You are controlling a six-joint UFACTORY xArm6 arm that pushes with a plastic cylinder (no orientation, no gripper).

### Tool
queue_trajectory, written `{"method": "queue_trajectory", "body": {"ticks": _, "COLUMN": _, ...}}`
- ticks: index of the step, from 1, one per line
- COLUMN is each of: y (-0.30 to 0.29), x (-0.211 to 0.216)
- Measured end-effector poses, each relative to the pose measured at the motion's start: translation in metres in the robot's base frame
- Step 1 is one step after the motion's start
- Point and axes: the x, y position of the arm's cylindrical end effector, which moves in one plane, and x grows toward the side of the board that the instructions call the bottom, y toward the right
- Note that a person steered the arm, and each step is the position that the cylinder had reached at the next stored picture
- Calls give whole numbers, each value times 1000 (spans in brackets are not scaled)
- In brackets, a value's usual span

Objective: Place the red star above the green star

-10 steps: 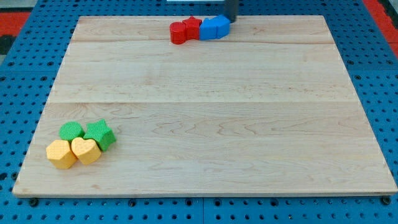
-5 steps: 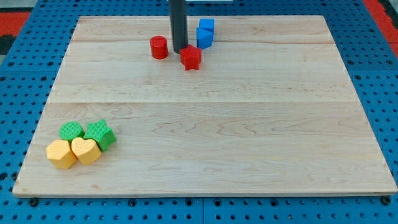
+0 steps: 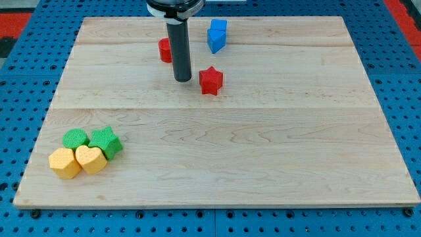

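The red star [image 3: 210, 80] lies on the wooden board in the upper middle of the view. My tip [image 3: 183, 79] stands just to its left, a small gap apart. The green star [image 3: 105, 141] sits at the lower left, in a tight cluster with a green round block [image 3: 75, 138], a yellow hexagon-like block [image 3: 64, 162] and a yellow heart [image 3: 90, 158]. The red star is far up and to the right of the green star.
A red cylinder [image 3: 164, 50] stands partly behind my rod at the view's top. A blue block [image 3: 216, 35] lies to the right of it near the top edge. The wooden board [image 3: 263, 145] is ringed by blue pegboard.
My rod moved from the top edge down and left through the red and blue group. The red star slid down the view and slightly right, apart from the red cylinder and blue block.
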Motion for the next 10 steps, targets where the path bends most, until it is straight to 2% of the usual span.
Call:
{"method": "queue_trajectory", "body": {"ticks": 1, "y": 3, "x": -19}}
{"method": "queue_trajectory", "body": {"ticks": 2, "y": 46, "x": -21}}
{"method": "queue_trajectory", "body": {"ticks": 3, "y": 57, "x": 12}}
{"method": "queue_trajectory", "body": {"ticks": 4, "y": 10, "x": 34}}
{"method": "queue_trajectory", "body": {"ticks": 6, "y": 52, "x": 30}}
{"method": "queue_trajectory", "body": {"ticks": 7, "y": 87, "x": 7}}
{"method": "queue_trajectory", "body": {"ticks": 8, "y": 130, "x": 17}}
{"method": "queue_trajectory", "body": {"ticks": 10, "y": 4, "x": 86}}
